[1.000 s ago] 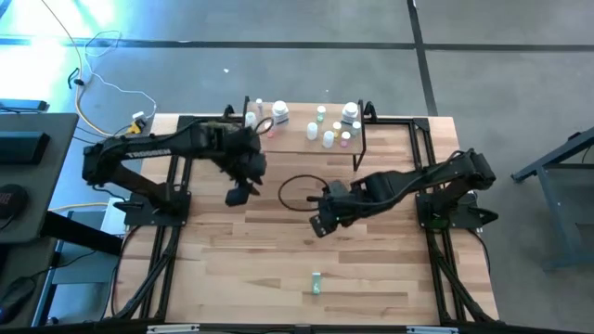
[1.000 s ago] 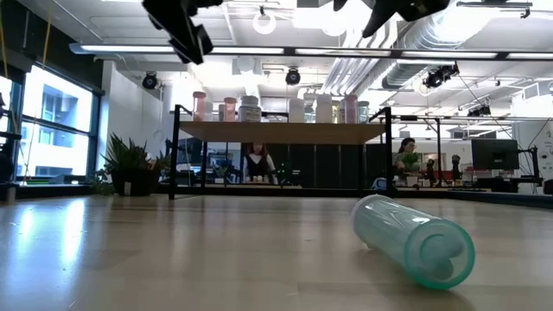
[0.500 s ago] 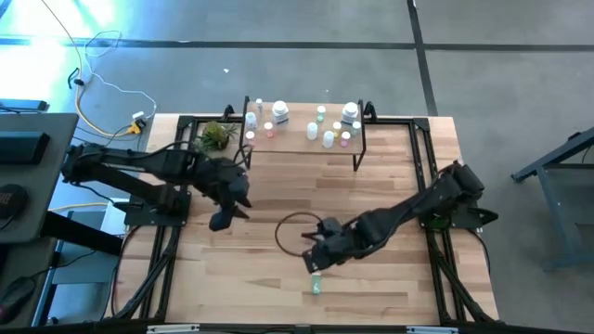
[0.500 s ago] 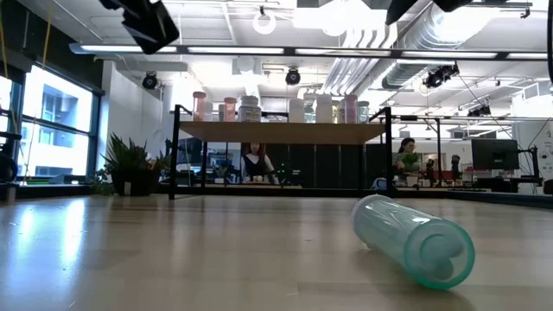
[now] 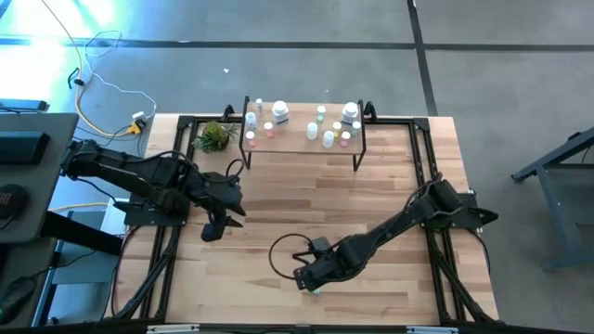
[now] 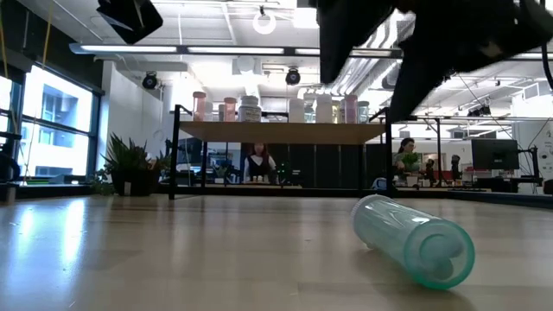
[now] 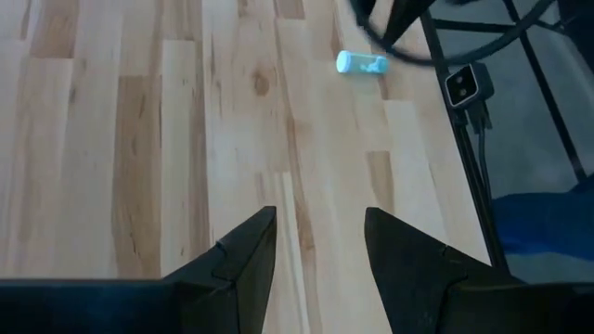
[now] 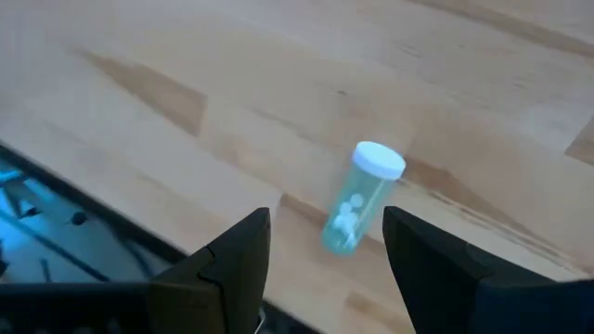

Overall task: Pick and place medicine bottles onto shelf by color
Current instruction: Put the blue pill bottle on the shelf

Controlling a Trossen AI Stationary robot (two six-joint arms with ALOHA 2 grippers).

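A pale green medicine bottle (image 8: 356,199) with a white cap lies on its side (image 6: 413,241) on the wooden table near its near edge. My right gripper (image 8: 327,221) hovers open above it, pointing steeply down, one finger to either side and clear of it; in the high view the gripper (image 5: 309,277) covers the bottle. My left gripper (image 5: 212,229) hangs open and empty (image 7: 320,227) over bare wood at the table's left. The shelf (image 5: 302,141) stands at the far edge with several white, pink and green bottles (image 5: 278,113) on its top (image 6: 285,131).
A small potted plant (image 5: 215,136) stands left of the shelf. A dark cable loop (image 5: 281,253) hangs by my right arm. Bare wood lies between the shelf and the green bottle. People (image 6: 257,164) sit in the room beyond the table.
My right gripper has gone down and toward the table's near edge, ending over the lying green bottle, and its wrist has rolled. My left gripper has drawn back toward the left and near edges. The bottle has not moved.
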